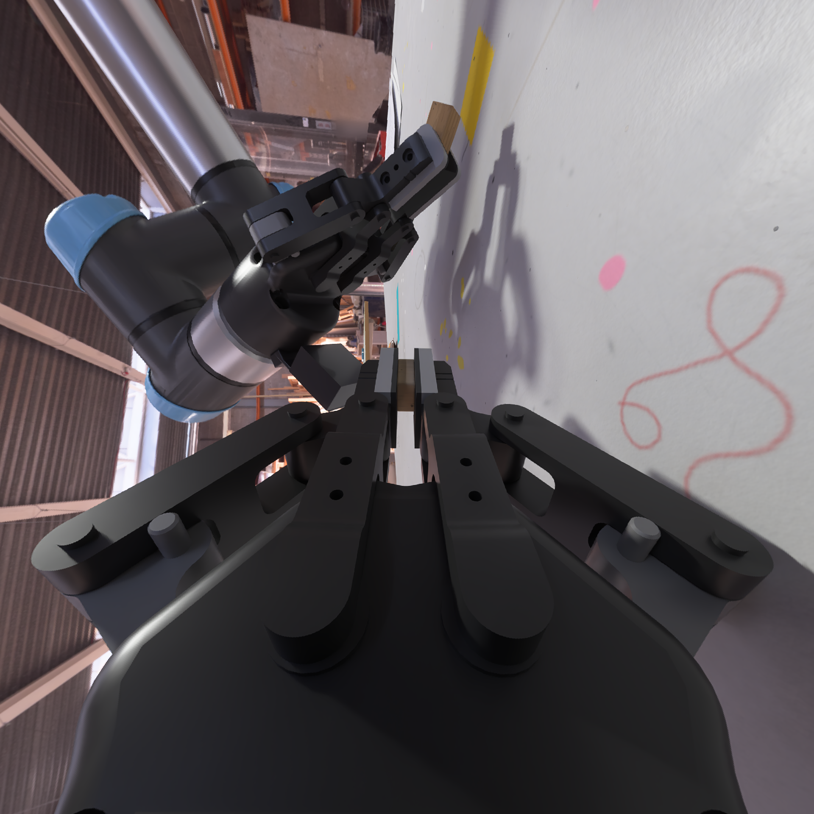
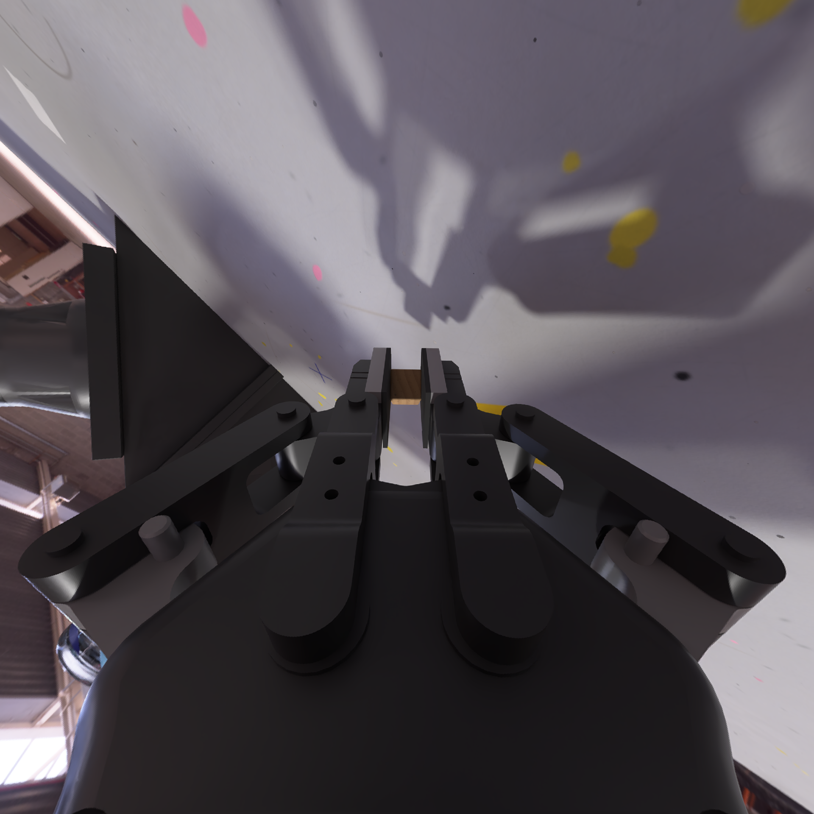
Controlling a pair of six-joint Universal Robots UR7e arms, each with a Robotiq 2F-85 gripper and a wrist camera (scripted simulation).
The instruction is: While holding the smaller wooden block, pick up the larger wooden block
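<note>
In the left wrist view my left gripper is shut on the smaller wooden block, a pale cube held between the pads, above the white table. Farther off, the right gripper is shut on the larger wooden block, which sticks out past its fingertips near the table surface. In the right wrist view my right gripper is shut on that larger block, its jaws set wider than the left's. The gripper's shadow falls apart from it on the table.
The right arm crosses the left half of the left wrist view. A yellow strip, a pink dot and a red scribble mark the table. A dark arm mount sits at the table's edge.
</note>
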